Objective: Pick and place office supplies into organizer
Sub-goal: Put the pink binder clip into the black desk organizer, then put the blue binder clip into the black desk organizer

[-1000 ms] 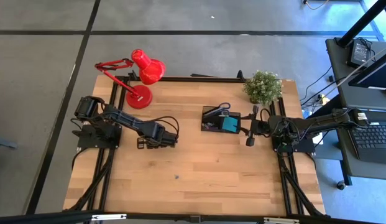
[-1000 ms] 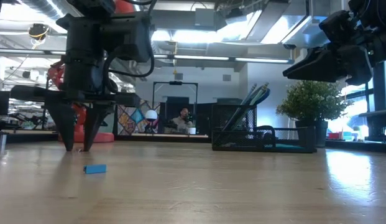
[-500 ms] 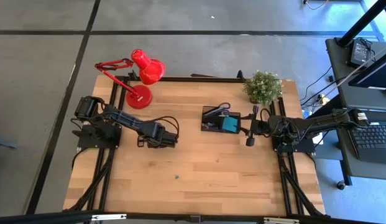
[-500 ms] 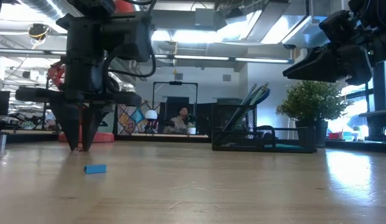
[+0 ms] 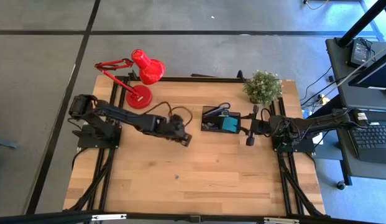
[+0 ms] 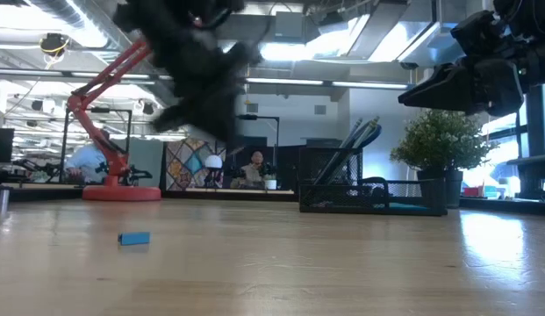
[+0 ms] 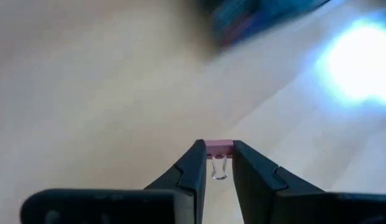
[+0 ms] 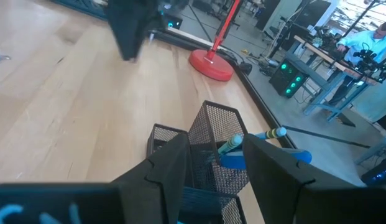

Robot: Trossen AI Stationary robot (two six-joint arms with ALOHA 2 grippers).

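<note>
Wooden slatted tabletop (image 5: pixel 199 168) carries all items. Left gripper (image 7: pixel 216 163) is clamped on 1 small pink binder clip (image 7: pixel 219 148), raised above the table, with the black mesh desk organizer (image 5: pixel 220 119) just ahead of it. Right gripper (image 8: pixel 210 163) hovers beside that organizer, fingers parted, holding nothing.
</note>
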